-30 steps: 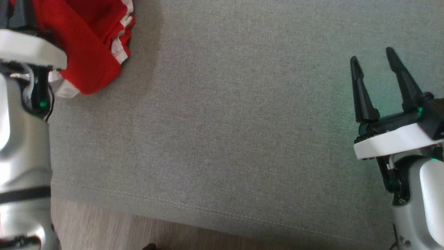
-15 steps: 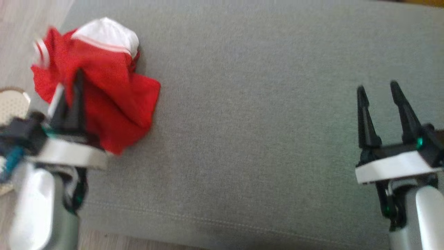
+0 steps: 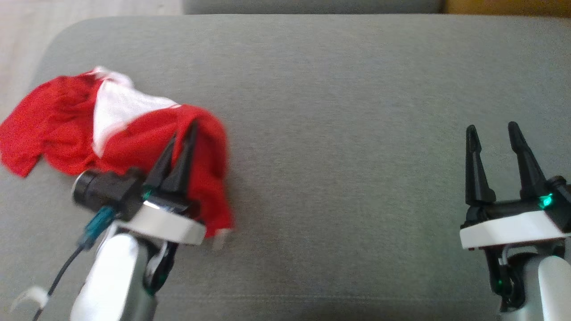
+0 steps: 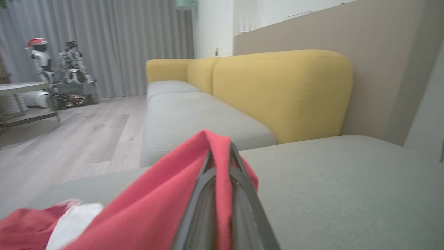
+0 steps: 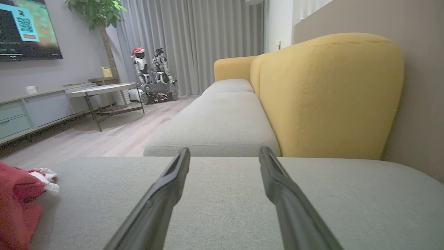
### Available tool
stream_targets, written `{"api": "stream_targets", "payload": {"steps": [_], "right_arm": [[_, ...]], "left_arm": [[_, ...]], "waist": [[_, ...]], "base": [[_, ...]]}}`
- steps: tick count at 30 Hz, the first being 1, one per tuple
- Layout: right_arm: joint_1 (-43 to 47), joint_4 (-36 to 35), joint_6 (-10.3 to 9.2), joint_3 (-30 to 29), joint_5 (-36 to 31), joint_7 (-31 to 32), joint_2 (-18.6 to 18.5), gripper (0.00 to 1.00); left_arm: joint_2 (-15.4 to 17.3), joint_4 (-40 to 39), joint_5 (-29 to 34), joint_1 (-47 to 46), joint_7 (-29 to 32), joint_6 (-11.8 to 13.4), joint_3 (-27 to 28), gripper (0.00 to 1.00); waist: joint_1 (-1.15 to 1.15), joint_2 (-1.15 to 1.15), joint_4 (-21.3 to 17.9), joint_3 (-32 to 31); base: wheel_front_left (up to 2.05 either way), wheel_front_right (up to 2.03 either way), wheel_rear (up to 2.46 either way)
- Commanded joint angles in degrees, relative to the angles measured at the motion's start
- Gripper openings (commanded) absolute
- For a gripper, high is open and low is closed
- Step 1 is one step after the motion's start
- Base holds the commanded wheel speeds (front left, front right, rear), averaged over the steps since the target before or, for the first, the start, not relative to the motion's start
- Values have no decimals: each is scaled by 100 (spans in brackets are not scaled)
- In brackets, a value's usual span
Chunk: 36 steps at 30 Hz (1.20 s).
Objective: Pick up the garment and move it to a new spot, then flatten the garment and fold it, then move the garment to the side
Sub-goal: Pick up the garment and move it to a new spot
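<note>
Lower left in the head view, the left hand (image 3: pixel 184 129) is clamped shut on a raised fold of the crumpled red garment with white panels (image 3: pixel 58 120). The rest of the cloth trails in a heap up and left of it across the grey fabric sofa cushion (image 3: pixel 334 89). The pinch looks thin, so a quick pull could let the fold slip free, or drag the heap into a tighter bunch that is harder to flatten. The heap also lies near the cushion's rounded left end, and cloth pushed that way could slide onto the pale wooden floor (image 3: pixel 26 26). Lower right, the right hand (image 3: pixel 491 129) has its fingers spread and holds nothing, well apart from the garment. I judge nothing on the cushion blocks a move toward its middle. Farther off in the right wrist view stand a yellow padded backrest (image 5: pixel 329 93), a low round-edged table (image 5: pixel 104 90) and small robot figures (image 5: pixel 152 76) by grey curtains.
</note>
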Motion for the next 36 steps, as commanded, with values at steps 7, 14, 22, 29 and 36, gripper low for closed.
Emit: {"api": "stream_targets", "payload": {"steps": [7, 14, 22, 29, 36], "right_arm": [[-262, -312, 44, 339, 255, -81, 8, 100], [-522, -214, 44, 507, 505, -305, 9, 100], [-732, 107, 44, 704, 687, -615, 10, 100], [-836, 271, 44, 686, 521, -734, 10, 100], [-807, 271, 44, 570, 283, -586, 10, 100]], "left_arm": [[-73, 217, -109, -1418, -30, 6, -655, 0], [-165, 701, -162, -2447, -30, 6, -1293, 0], [-144, 2354, -652, -3091, -20, 6, -2218, 0], [-160, 2488, -903, -3250, -28, 6, -2313, 100], [-43, 1624, -920, -2458, -29, 183, -1356, 100]], "waist": [[0, 0, -1257, 504], [0, 0, -1987, 1085], [0, 0, -2333, 1563], [0, 0, -2002, 1442], [0, 0, -1272, 1011]], "base": [[0, 0, 0], [0, 0, 0], [0, 0, 0], [0, 0, 0], [0, 0, 0]]}}
